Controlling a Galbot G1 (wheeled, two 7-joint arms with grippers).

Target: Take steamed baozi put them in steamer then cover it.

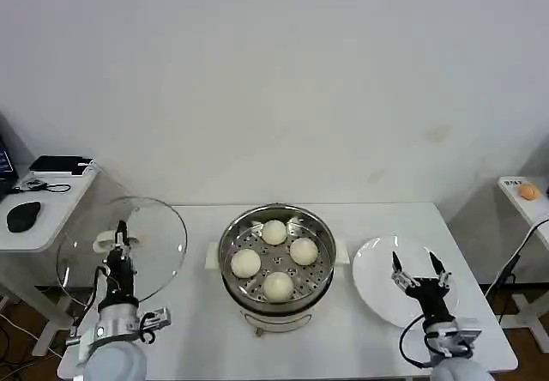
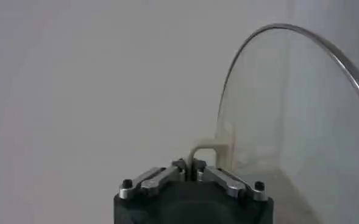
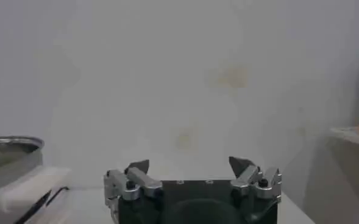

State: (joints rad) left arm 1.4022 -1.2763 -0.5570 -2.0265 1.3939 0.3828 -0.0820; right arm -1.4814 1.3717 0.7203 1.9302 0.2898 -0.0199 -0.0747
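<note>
A robot's left gripper [image 1: 121, 242] pinches the pale bar handle of the cover [image 1: 153, 239], holding the clear glass lid lifted and tilted off to the left of the steamer [image 1: 276, 259], well apart from its rim. The steamer, a shiny steel pot with white side handles, stands open on the white table [image 1: 197, 312], and all four steamed baozi [image 1: 274, 260] already sit on its perforated tray, smooth, round and cream-white, spaced in a loose ring. What remains, by the look of it, is the covering: the lid should be carried across until its handle is over the middle of the pot, levelled flat, then lowered so the metal rim seats evenly all round before the grip is let go; coming down tilted could catch one edge on the pot wall. The right gripper [image 1: 419, 273], fingers spread and holding nothing, waits over the white plate [image 1: 373, 269] just right of the steamer.
</note>
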